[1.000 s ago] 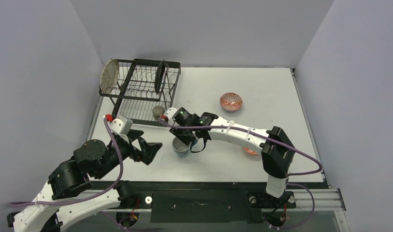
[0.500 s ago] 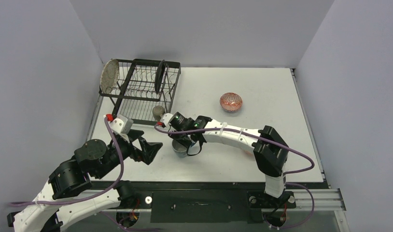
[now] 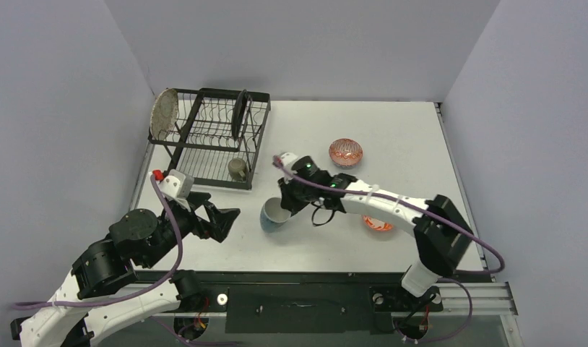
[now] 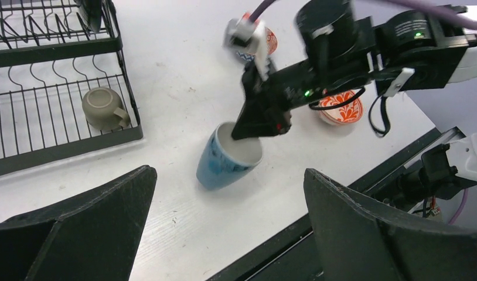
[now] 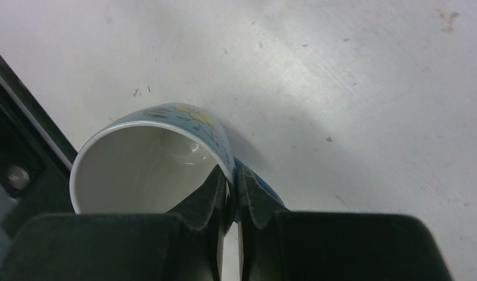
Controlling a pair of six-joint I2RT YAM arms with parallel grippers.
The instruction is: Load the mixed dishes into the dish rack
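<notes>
Occupying the far-left corner of the white table (image 3: 392, 130), the black wire rectangular dish rack (image 3: 219, 92) already carries three pieces. The speckled grey oval plate (image 3: 164, 113) stands on edge at its left end, the glossy black round plate (image 3: 240, 114) sits upright in a slot, and the small olive-green cup (image 3: 238, 169) stands upside down in the near right corner. Two red-orange-and-white patterned bowls (image 3: 346, 152) (image 3: 378, 223) wait on the table to the right. The right gripper (image 5: 232, 178) pinches the rim of the light-blue ceramic mug (image 3: 274, 215), one finger inside and one outside. The mug hangs tilted, probably because a rim hold lets it swing. The left gripper (image 3: 220, 223) hovers nearby, spread wide and empty.
</notes>
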